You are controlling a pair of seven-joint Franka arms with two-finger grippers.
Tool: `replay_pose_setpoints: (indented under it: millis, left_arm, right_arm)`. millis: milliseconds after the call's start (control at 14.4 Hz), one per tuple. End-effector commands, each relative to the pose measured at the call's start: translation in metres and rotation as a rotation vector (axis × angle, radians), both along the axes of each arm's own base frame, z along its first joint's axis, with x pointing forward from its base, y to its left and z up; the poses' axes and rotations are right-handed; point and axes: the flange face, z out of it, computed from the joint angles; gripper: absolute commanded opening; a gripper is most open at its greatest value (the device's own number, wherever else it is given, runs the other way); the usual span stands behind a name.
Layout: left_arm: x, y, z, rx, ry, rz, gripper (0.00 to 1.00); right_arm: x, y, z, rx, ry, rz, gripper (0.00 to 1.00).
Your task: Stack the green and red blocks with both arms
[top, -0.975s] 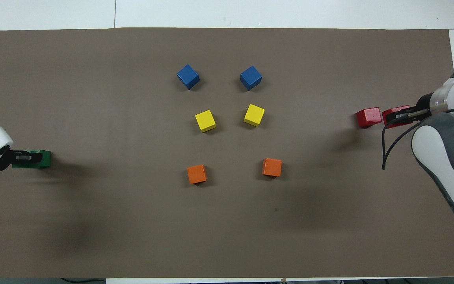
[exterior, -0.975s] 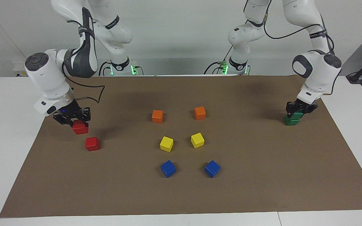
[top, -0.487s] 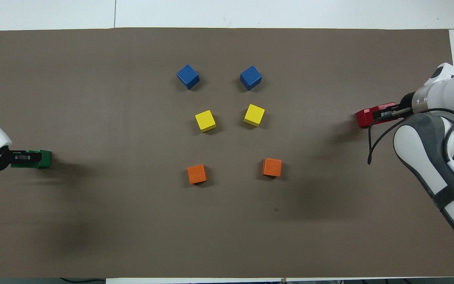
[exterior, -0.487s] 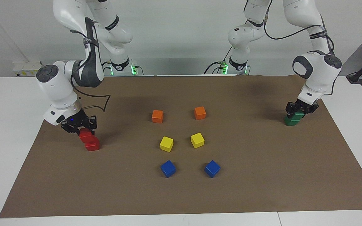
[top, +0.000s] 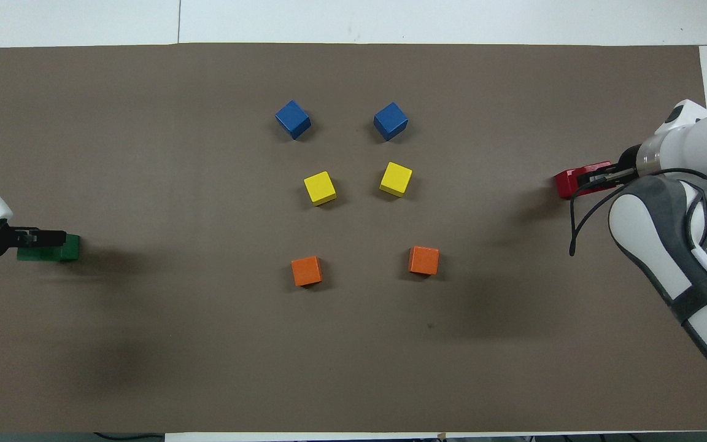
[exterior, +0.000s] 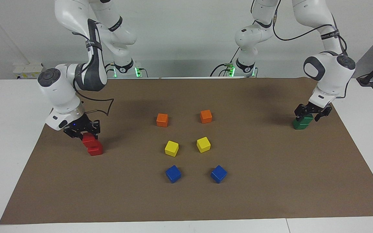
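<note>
Placement step: left gripper (exterior: 312, 113) released just above the stacked green blocks (exterior: 302, 121); right gripper (exterior: 82, 130), grasping the upper red block (exterior: 88, 139) on its mate, must next let go.

My left gripper (exterior: 312, 114), fingers spread, sits over 2 stacked green blocks (exterior: 302, 121). My right gripper (exterior: 83, 132) grips the upper red block (exterior: 88, 139), resting on the lower red block (exterior: 95, 150).
</note>
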Motion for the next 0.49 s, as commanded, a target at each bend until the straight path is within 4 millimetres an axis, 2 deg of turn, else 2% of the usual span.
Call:
replay_pose_setpoints:
  millis: [0, 139, 348, 418]
  left_arm:
    - [0.023, 0.001, 0.053, -0.022, 0.017, -0.022, 1.00]
    - [0.028, -0.001, 0.077, -0.023, 0.017, -0.021, 1.00]
    - [0.037, -0.023, 0.117, -0.019, -0.004, -0.040, 1.00]
    - [0.040, -0.034, 0.132, -0.029, 0.007, 0.008, 1.00]
  right_arm:
    - [0.005, -0.002, -0.004, 0.019, -0.009, -0.014, 0.00]
    - [0.006, -0.001, -0.008, 0.021, -0.003, -0.016, 0.00]
    - [0.006, -0.003, -0.012, 0.021, 0.003, -0.018, 0.00]
    - [0.006, -0.004, -0.016, 0.023, 0.009, -0.020, 0.00]
